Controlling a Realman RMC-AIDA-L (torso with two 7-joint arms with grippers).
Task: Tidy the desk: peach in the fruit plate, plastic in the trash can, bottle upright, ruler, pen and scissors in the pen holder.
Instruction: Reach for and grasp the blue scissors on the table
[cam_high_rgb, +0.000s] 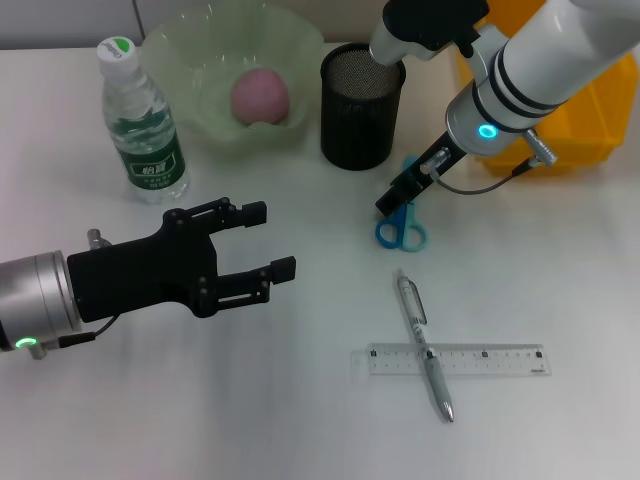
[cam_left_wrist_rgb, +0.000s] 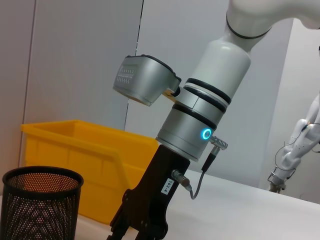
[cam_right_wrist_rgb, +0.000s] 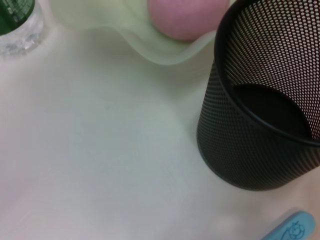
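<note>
Nearest the head camera, the left claw (cam_high_rgb: 270, 241) hovers well above the white surface (cam_high_rgb: 200, 400), its two black fingers spread wide apart with nothing between them. Just beyond it stands a clear water bottle (cam_high_rgb: 140, 122) with a green label and white cap, upright. Beside the bottle sits the pale green fruit plate (cam_high_rgb: 200, 60), and the pink peach (cam_high_rgb: 260, 96) rests inside it.

To the right of the plate stands the black mesh pen holder (cam_high_rgb: 360, 105); the wrist views show dark mesh and nothing clearly sticking out of it. The right claw (cam_high_rgb: 398, 197) reaches down just beside the holder's base, at the blue-handled scissors (cam_high_rgb: 402, 225), which lie flat on the surface with the handle loops toward the camera. Its tips are at the blade end, but how far they are apart, or whether they grip the scissors, cannot be told. The scissors' blue blade end also shows in the right wrist view (cam_right_wrist_rgb: 292, 227), close to the holder.

Nearer the camera and well apart from the scissors, a silver pen (cam_high_rgb: 424, 345) lies across a clear ruler (cam_high_rgb: 490, 360), the two touching where they cross. A yellow bin (cam_high_rgb: 590, 120) sits at the far right, behind the right arm.
</note>
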